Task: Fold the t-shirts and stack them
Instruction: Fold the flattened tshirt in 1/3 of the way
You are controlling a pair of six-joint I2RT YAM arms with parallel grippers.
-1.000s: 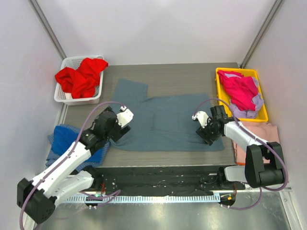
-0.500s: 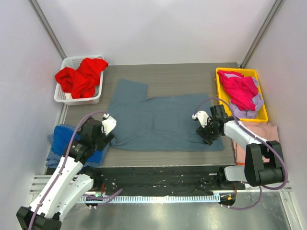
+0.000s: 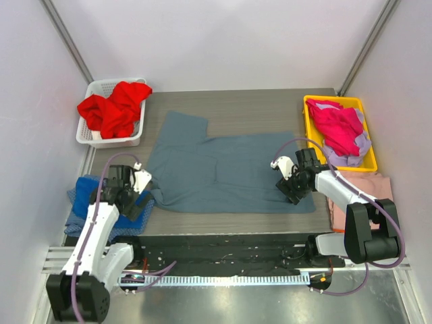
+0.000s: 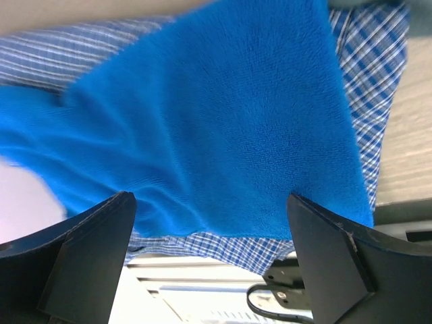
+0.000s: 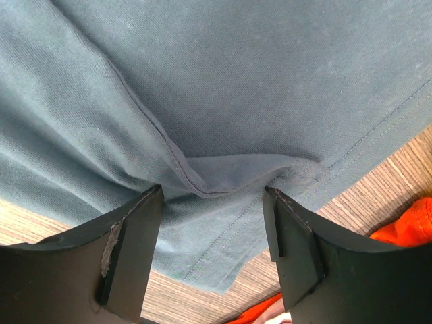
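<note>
The left arm [image 3: 94, 229] and right arm [image 3: 345, 194] have white links and black joints. A purplish-grey cable [image 3: 101, 177] loops along each. Their fingers [image 5: 128, 250] are black wedges.

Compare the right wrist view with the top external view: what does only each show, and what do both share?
Only the right wrist view: the stitched hem and a ridge of cloth bunched between the right end effector's fingers. Only the top external view: the red t-shirt in the white basket, the magenta t-shirt in the yellow tray, the royal blue t-shirt under the left end effector. Both: the slate blue-grey t-shirt on the wooden table, with the right end effector near its right edge.
</note>
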